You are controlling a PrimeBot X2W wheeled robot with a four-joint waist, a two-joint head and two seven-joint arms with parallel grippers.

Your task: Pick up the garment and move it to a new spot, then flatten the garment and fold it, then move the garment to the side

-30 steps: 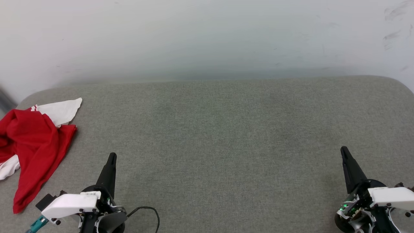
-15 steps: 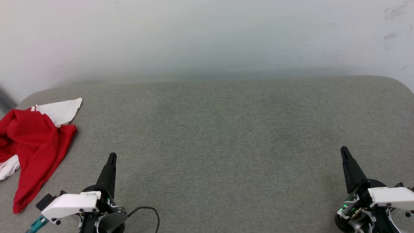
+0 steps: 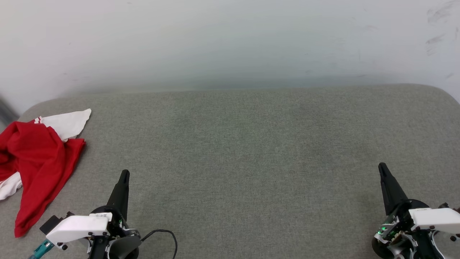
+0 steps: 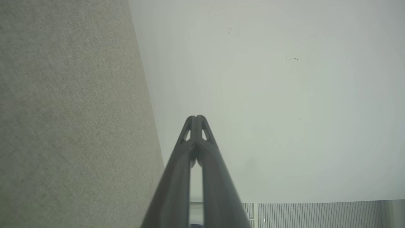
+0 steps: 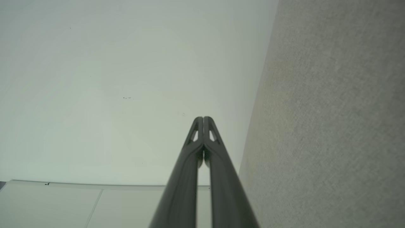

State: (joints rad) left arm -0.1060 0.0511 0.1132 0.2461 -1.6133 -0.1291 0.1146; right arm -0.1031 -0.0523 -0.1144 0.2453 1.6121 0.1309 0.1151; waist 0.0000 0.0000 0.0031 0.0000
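Head view looks down on a grey fabric-covered table (image 3: 251,151) that stands against a pale wall (image 3: 230,39). The garment (image 3: 37,160) lies crumpled at the far left side of the table. It is mostly red, with one white sleeve pointing toward the wall and a second white part at the left border of the picture. Some of it is cut off by this border. The left pincer (image 3: 124,174) is at the lower left, near the garment but not touching it. Its two dark fingers are pressed together and hold nothing. A thin black cable (image 3: 171,235) curves beside its base. The right pincer (image 3: 382,167) is at the lower right, well apart from the garment. Left wrist view and right wrist view each show the finger tips meeting, with nothing between them, and the wall behind.
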